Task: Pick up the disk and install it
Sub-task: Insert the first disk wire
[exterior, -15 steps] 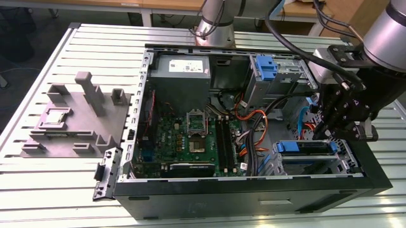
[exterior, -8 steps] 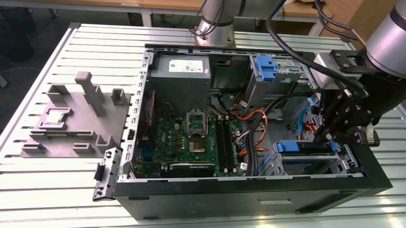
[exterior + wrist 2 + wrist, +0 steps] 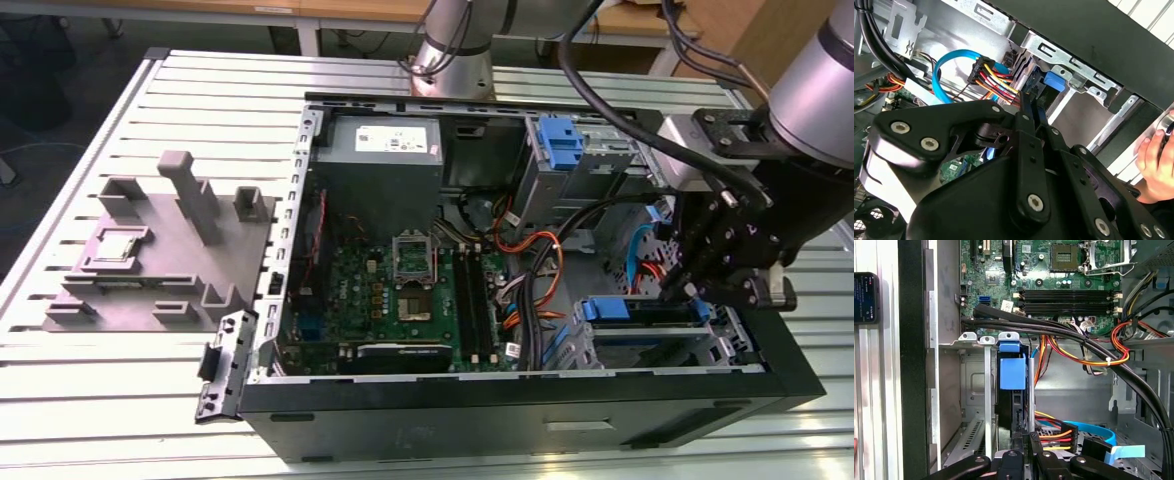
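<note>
The disk (image 3: 643, 310) lies in the drive cage (image 3: 727, 345) at the front corner of the open computer case, on the exterior view's right, with its blue side rails showing. In the first wrist view the disk (image 3: 1015, 405) stands edge-on in the cage slot, its blue tab at the far end. My gripper (image 3: 691, 290) hangs over the cage beside the disk's end. Both wrist views show the gripper (image 3: 1025, 441) (image 3: 1033, 107) with its narrow fingers (image 3: 1025, 120) close together on the disk's near edge. They look shut on it.
Orange, red and yellow cables (image 3: 1089, 360) and a blue ribbon cable (image 3: 946, 65) run close to the cage. A tall blue bracket (image 3: 561, 140) stands in the upper bay. A grey fixture (image 3: 147, 250) sits on the table outside the case. A person's hand (image 3: 1154, 155) is just outside the case wall.
</note>
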Robot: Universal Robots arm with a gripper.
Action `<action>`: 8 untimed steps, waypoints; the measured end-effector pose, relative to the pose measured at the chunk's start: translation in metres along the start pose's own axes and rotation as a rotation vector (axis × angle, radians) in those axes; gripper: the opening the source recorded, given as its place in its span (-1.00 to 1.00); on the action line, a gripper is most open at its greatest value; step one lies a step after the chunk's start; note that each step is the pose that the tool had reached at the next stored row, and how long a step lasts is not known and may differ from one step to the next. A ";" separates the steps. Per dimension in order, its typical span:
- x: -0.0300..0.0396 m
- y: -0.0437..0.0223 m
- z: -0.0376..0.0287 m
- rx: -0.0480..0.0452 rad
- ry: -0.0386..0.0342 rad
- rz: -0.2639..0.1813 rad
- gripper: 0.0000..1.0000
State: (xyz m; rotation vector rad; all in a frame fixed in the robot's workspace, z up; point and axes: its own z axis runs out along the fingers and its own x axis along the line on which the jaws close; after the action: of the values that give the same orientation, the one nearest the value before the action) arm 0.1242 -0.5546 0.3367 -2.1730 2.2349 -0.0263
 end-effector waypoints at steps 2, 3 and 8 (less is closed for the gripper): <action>0.0003 0.0000 0.0004 0.0000 -0.0002 0.001 -0.67; 0.0005 0.0000 0.0004 0.0001 -0.0002 0.001 -0.67; 0.0013 0.0000 0.0006 0.0000 0.0000 0.002 -0.67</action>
State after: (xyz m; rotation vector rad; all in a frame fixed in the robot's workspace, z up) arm 0.1242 -0.5559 0.3360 -2.1710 2.2368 -0.0263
